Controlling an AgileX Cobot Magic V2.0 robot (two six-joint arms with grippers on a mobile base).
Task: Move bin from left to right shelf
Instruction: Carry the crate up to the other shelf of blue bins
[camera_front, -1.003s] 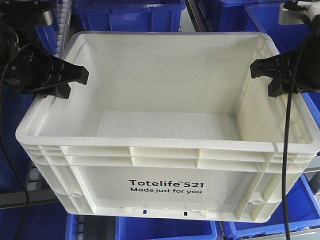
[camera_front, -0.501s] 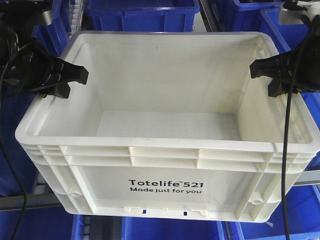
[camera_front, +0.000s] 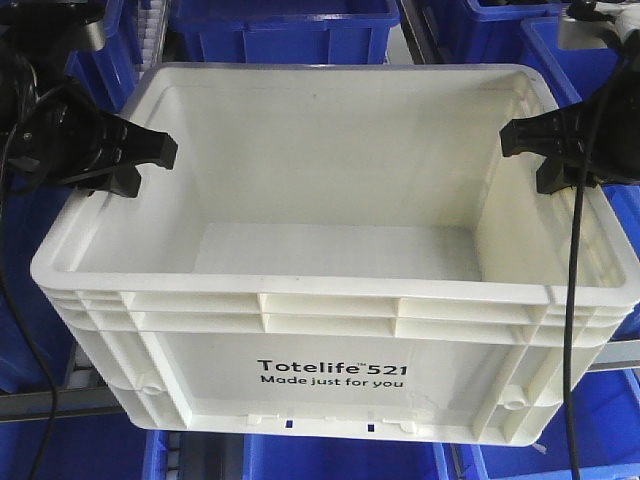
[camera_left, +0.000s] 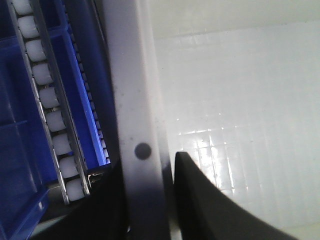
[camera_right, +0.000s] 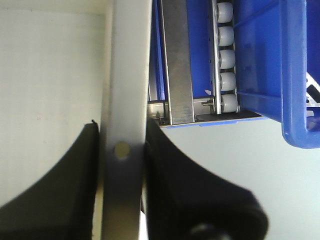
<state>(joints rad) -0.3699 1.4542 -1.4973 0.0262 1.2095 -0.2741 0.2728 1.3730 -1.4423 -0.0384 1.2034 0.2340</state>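
Showing its printed front wall nearest the camera, the white bin (camera_front: 330, 300) fills mid-frame over a grey shelf rail (camera_front: 40, 400). The left gripper (camera_front: 148, 167) and right gripper (camera_front: 527, 160) each clamp a side-wall rim, one finger inside and one outside. Blue bins (camera_front: 280, 25) crowd just behind; a roller track (camera_left: 47, 100) flanks the left wall.
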